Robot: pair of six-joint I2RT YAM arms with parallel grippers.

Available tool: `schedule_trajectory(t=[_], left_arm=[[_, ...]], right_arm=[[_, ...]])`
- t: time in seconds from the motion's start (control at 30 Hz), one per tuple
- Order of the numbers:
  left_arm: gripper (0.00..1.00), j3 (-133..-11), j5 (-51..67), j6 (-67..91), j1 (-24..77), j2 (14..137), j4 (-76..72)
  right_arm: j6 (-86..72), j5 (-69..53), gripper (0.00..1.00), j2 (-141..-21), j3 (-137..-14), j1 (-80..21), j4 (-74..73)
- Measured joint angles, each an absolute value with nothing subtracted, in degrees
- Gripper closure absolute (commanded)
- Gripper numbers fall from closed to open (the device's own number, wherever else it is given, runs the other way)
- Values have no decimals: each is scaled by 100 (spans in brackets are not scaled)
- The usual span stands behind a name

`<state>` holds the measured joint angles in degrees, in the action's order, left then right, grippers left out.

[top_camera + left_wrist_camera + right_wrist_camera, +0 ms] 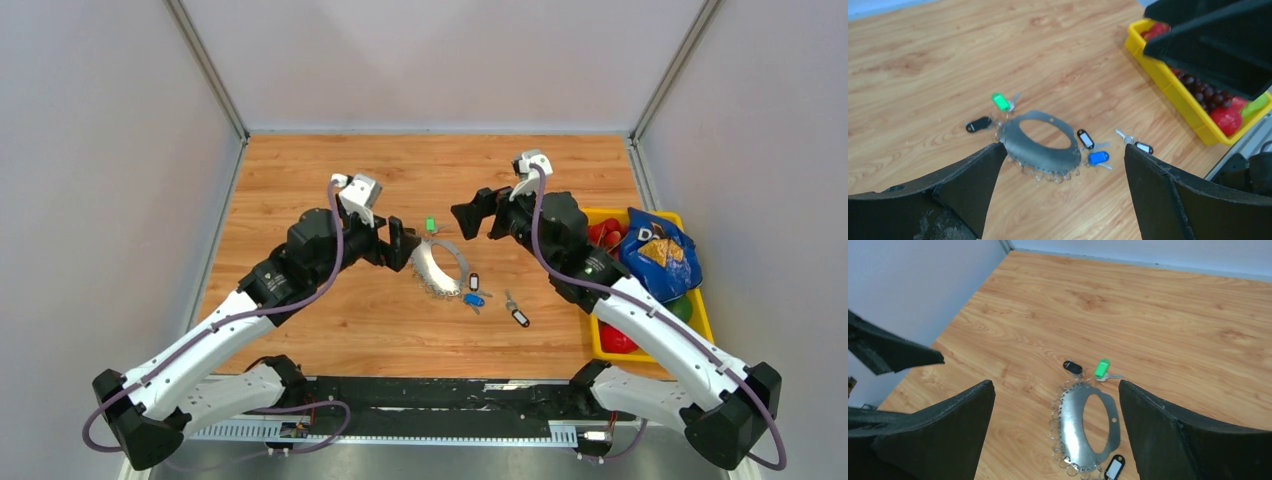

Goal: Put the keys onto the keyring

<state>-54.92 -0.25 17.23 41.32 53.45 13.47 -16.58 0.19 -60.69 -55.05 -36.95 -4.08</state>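
Two arms lean in from the near edge, elbows bent and wrists tipped down, so the two heads face each other across the keyring (428,262).

Your left gripper (402,245): jaws wide, nothing held. From its wrist the keyring (1020,145) lies flat on the table (923,60), ahead of the gap and nearer the left finger (973,185). That fingertip overlaps the ring's edge, and you cannot tell whether they touch.

Your right gripper (472,218): jaws wide too, also empty. The keyring (1073,435) sits below and between its fingers (1178,440), clear of both.

The keys:
- The green key (1000,101) and black key (979,124) lie at the ring's far rim from the left jaws.
- The labelled key (1085,139) and blue key (1098,158) lie at the rim toward the left gripper's right finger.
- The loose key (1138,145) lies apart from the ring, just off that fingertip.

Around them, a yellow tray (703,312) of fruit and a blue bag (660,255) sit outside the right arm. From the left jaws it lies partly behind the right gripper (1218,45).
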Motion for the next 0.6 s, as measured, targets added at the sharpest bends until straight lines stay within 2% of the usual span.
schedule_trajectory(t=[0.23, 0.33, 0.6], left_arm=[[0, -4851, -1011, 1846, 4584, 5216, 1673], [0, -4687, -1208, 1964, 4587, 5192, 1737], [0, -4021, -1210, 2425, 4600, 4779, 1627]], right_arm=[[-1774, 1282, 0, -5561, -5183, -3892, -923], [-1796, 1166, 2, -5428, -4895, -3892, -1135], [-2346, 596, 15, -5669, -4416, -4281, -1597]])
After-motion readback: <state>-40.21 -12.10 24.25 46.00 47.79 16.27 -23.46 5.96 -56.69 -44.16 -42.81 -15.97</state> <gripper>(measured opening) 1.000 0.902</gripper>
